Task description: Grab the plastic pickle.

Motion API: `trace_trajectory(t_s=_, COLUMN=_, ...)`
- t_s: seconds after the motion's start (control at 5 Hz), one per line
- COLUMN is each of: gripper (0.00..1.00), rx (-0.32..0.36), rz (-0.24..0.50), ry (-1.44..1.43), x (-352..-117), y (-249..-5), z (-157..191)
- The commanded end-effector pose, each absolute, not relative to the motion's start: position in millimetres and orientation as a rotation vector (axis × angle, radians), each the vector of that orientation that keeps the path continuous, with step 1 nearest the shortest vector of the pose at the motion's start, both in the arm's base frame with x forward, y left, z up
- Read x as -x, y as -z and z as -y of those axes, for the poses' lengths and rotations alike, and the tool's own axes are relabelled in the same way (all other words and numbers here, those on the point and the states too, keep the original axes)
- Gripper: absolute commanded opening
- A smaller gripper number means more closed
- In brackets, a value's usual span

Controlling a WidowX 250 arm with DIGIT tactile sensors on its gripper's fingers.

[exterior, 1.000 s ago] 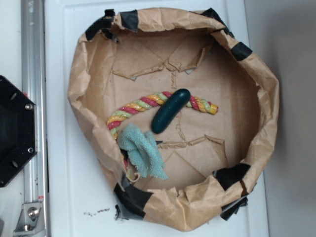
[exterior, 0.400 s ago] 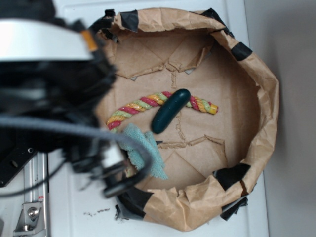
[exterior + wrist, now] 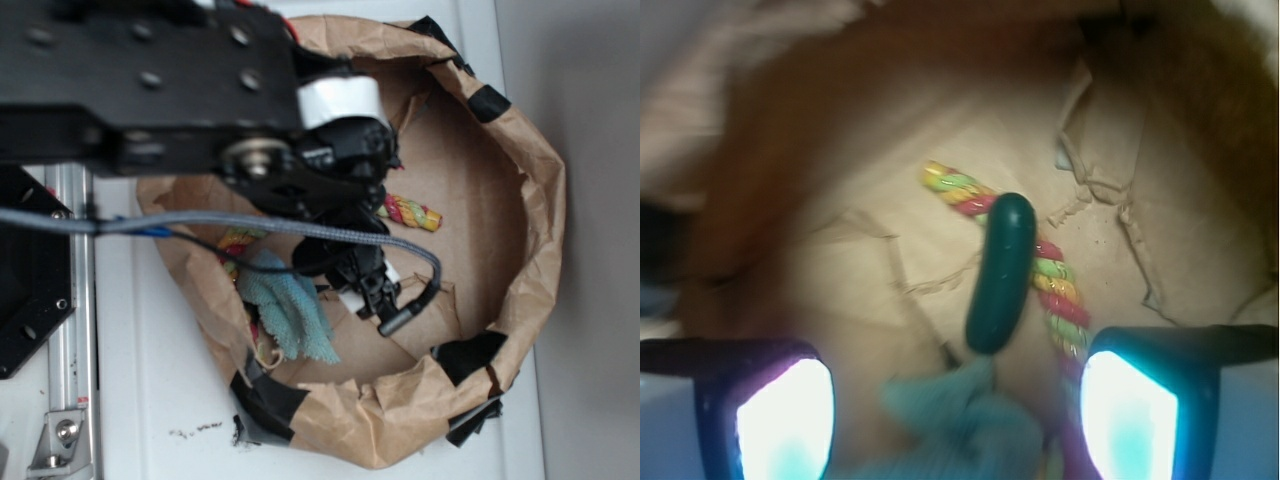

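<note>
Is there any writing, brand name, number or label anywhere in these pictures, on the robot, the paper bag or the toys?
None can be read in either view.
The black robot arm shows only screws and bare plates, no legible lettering.
The brown paper bag, plastic pickle, striped rope and teal cloth carry no print.
The open gripper fingers are plain.

My arm [image 3: 150,90]: matte black plates with round screws, a white cylindrical band [image 3: 340,100], grey braided cable [image 3: 250,228] trailing across. My tool [image 3: 958,410]: two black fingers [image 3: 765,410] with pale glowing pads.
</note>
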State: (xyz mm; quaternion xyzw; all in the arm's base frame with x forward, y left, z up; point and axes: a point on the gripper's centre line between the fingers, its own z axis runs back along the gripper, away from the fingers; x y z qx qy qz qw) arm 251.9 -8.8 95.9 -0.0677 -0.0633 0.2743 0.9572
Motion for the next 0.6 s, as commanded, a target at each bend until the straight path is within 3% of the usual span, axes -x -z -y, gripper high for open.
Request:
trace_trajectory(t_s=0.0, gripper=1.00, rx=0.124, rz=0.157, ry=-0.602, x=-264, y=-40, z=-4)
trace_trajectory(t_s=0.2, gripper=1.00, rx=0.152, rz=0.147, ry=-0.590, x=-278, y=-32, z=3)
trace_trajectory(t_s=0.4, gripper=0.00, rx=0.177, rz=0.128, ry=-0.592, x=-291, y=-36, z=11)
